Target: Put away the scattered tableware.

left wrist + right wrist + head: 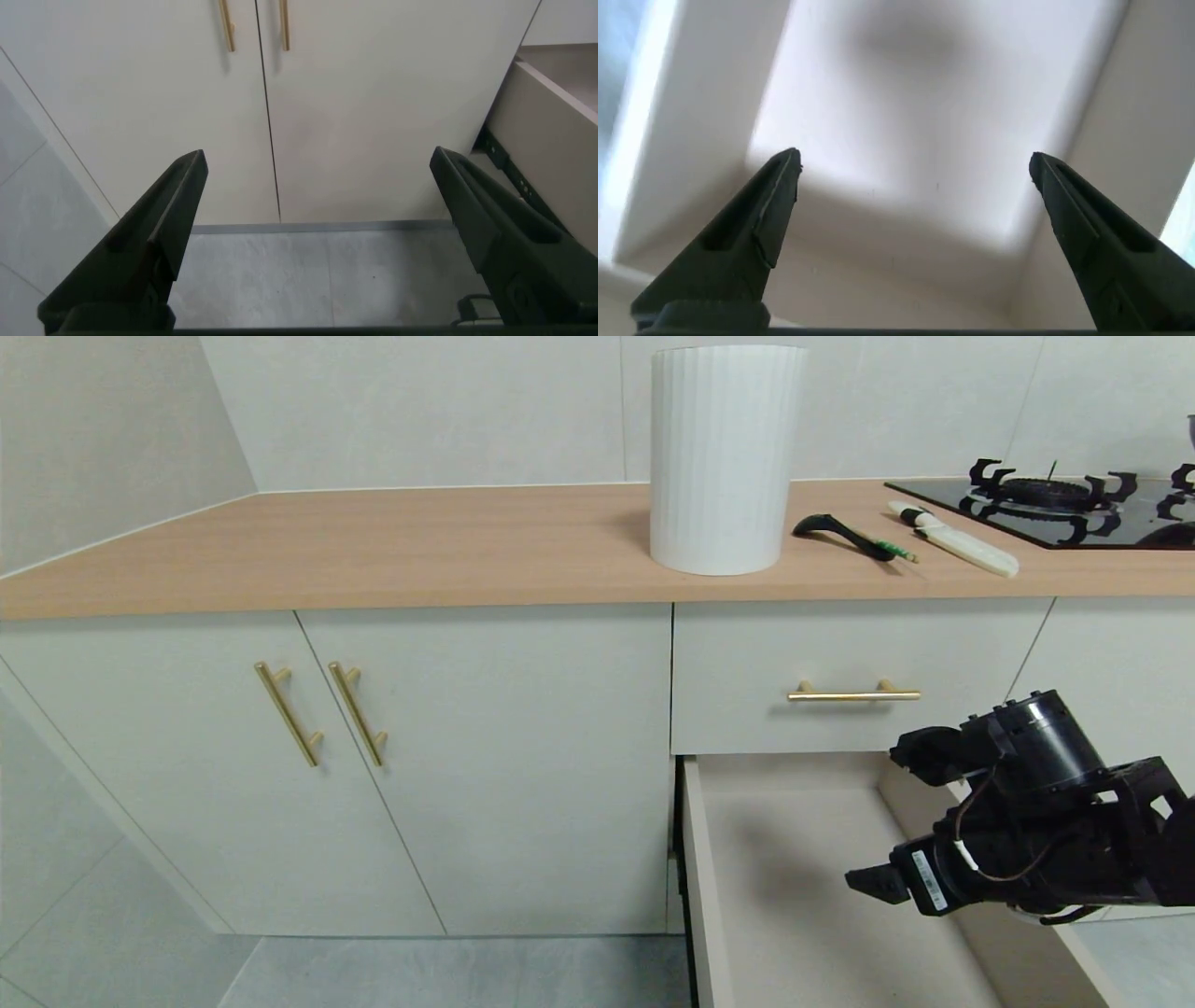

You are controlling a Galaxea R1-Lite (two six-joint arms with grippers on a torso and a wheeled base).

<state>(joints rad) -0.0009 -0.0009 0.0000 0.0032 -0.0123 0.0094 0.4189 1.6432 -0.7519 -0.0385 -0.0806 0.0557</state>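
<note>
- Right now the right gripper [878,817] is hanging low over the pulled-out drawer [702,896]. Its jaws are gaping wide, gripping nothing and touching nothing.
- Through the right wrist view, the drawer's pale floor is showing between the two fingers [757,219].
- Over on the other side, the left gripper [318,163] is also standing fully released with nothing in it. It is facing the cupboard doors [271,103] and the grey floor [318,271].
- Up on the counter [373,541], a black ladle [845,535] is lying just beside the tall white tub [724,457], on the tub's right.
- A white knife [952,539] is lying near the ladle, between it and the stove [1055,509], touching neither.
- What the tub is holding cannot be told from this angle.
- Meanwhile the upper drawer [854,693] is sitting closed directly above the open one.
- The right gripper is keeping close to the open drawer's right wall, leaving the drawer's left side free.
- The knife's tip is pointing toward the counter's front edge, and a broad stretch of counter is lying open left of the tub.
</note>
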